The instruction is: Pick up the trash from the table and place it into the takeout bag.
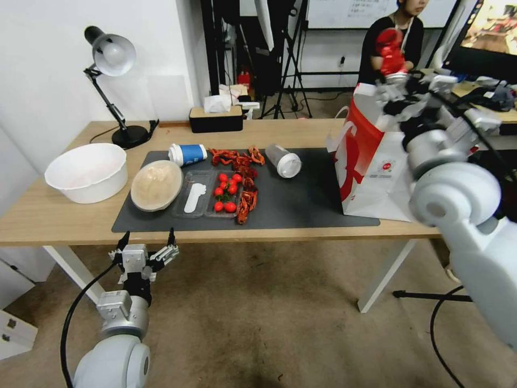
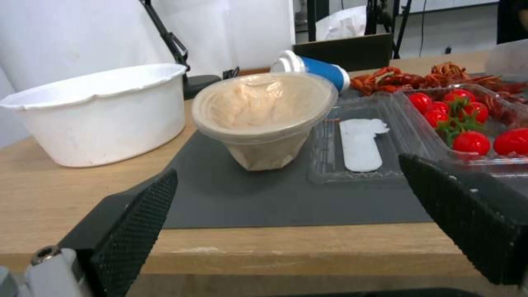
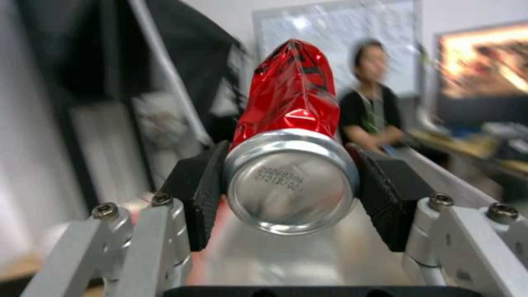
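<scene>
Light wood ran the length of the table [image 1: 64,215], its near edge bare in front of the dark grey mat [image 1: 301,199]. At the left, below that near edge and over the floor, the left gripper [image 1: 148,242] hung with its fingers spread wide and nothing between them; the left wrist view looked between them at the table edge, with clear floor room around the arm. A white tub [image 1: 86,172] sat on the wood left of the mat. On the mat, from left to right, lay the lidded bowl [image 1: 156,185], upright, the blue paper cup [image 1: 187,154] on its side behind it, a clear tray of tomatoes [image 1: 226,191], red crayfish shells [image 1: 245,178] and the clear cup [image 1: 284,160] tipped over. A stretch of bare mat separated that cup from the takeout bag [image 1: 371,161], which stood at the mat's right end. Above the bag's open top the right gripper [image 1: 396,75] was clamped on the crushed red can [image 1: 389,51]. The right arm covered part of the bag, so its opening was hard to make out. From the right wrist the can's silver base [image 3: 291,181] showed squeezed between both black pads [image 3: 203,194], against a blurred room
</scene>
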Controlling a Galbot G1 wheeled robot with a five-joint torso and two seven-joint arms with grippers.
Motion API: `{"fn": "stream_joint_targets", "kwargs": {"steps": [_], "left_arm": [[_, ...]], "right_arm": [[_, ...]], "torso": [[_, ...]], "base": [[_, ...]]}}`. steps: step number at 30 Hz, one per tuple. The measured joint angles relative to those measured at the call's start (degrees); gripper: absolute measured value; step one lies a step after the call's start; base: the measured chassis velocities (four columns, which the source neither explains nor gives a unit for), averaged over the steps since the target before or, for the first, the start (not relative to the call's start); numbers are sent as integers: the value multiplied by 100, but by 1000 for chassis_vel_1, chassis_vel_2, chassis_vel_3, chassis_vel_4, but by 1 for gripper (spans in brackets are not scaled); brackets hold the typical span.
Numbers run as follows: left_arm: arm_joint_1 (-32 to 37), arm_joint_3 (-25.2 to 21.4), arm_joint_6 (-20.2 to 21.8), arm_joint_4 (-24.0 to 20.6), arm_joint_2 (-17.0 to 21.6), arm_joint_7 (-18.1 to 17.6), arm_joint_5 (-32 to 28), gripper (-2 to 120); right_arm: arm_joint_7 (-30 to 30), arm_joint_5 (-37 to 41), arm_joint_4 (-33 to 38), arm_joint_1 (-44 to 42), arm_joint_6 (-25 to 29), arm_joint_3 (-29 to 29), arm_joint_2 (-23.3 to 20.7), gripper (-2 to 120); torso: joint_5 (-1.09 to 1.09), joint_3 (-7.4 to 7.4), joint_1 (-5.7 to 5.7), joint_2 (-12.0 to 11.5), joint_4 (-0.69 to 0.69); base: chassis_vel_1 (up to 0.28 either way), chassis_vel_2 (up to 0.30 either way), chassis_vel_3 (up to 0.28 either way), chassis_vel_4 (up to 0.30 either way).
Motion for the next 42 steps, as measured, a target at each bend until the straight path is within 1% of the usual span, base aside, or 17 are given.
{"fn": "stream_joint_targets", "kwargs": {"steps": [5, 10, 19, 20, 21, 24, 26, 27, 28, 30, 34, 35, 36, 37, 38, 39, 42], "left_arm": [[26, -7, -62, -8, -1, 1, 3, 100], [41, -18, -79, -15, -2, 1, 8, 100], [41, -9, -82, -26, -7, 4, 20, 100], [41, -2, -82, -27, -9, 5, 24, 100], [41, -2, -82, -27, -9, 5, 24, 100], [38, 3, -82, -24, -10, 6, 28, 100], [38, 3, -82, -24, -10, 6, 28, 100], [36, 3, -82, -23, -8, 6, 28, 100], [34, 2, -82, -21, -6, 6, 28, 100], [33, 2, -82, -19, -5, 6, 28, 100], [24, -8, -82, -3, 13, 6, 21, 100], [24, -8, -82, -3, 13, 6, 21, 100], [19, -17, -82, 9, 25, 6, 14, 100], [15, -20, -82, 16, 30, 6, 10, 100], [-6, -31, -82, 46, 36, 6, 3, 100], [-6, -31, -82, 46, 36, 6, 3, 100], [-21, -48, -87, 95, 49, 3, -7, 100]], "right_arm": [[518, 142, -185, -13, -539, -25, 105, 53], [659, 192, -194, -17, -739, -39, 178, 55], [668, 200, -175, -44, -758, -8, 158, 90], [585, 206, -173, -41, -615, 12, 151, 95], [585, 206, -173, -41, -615, 12, 151, 95], [-198, 306, -41, -12, 323, 79, 112, 100], [-410, 358, 17, -19, 525, 95, 97, 100], [-919, 461, 180, -88, 960, 123, 49, 100], [-1187, 488, 281, -164, 1153, 131, 14, 100], [-1364, 497, 357, -240, 1271, 134, -10, 100], [-2764, 168, 785, -1064, 2024, 192, -144, 100], [-2764, 168, 785, -1064, 2024, 192, -144, 100], [-3243, -69, 924, -1452, 2311, 208, -192, 100], [-3384, -168, 987, -1612, 2405, 192, -210, 100], [-3785, -521, 1184, -2091, 2669, 123, -222, 100], [-3785, -521, 1184, -2091, 2669, 123, -222, 100], [-4129, -1567, 1447, -3055, 3001, 79, -119, 100]], "torso": [[0, 0, 1, 0, 1], [-3, 0, 0, 0, 1], [-1, 0, 0, 0, 1], [0, 0, 0, 0, 0], [0, 0, 0, 0, 0], [-1, 0, 0, 0, 2], [-2, 0, 1, 0, 2], [-3, 0, 0, 0, 2], [-3, -1, 0, 0, 2], [-3, -1, 0, 0, 2], [-1, -1, 0, 0, 1], [-1, -1, 0, 0, 1], [-1, -1, 0, 0, 0], [-1, -1, 0, 0, 0], [0, -1, 0, 0, -1], [0, -1, 0, 0, -1], [-2, -1, 0, 1, 1]], "base": [[0, 0, 0, 0], [0, 0, 0, 0], [0, 0, 0, 0], [0, 0, 0, 0], [0, 0, 0, 0], [0, 0, 0, 0], [0, 0, 0, 0], [0, 0, 0, 0], [0, 0, 0, 0], [0, 0, 0, 0], [0, 0, 0, 0], [0, 0, 0, 0], [0, 0, 0, 0], [0, 0, 0, 0], [0, 0, 0, 0], [0, 0, 0, 0], [0, 0, 0, 0]]}}
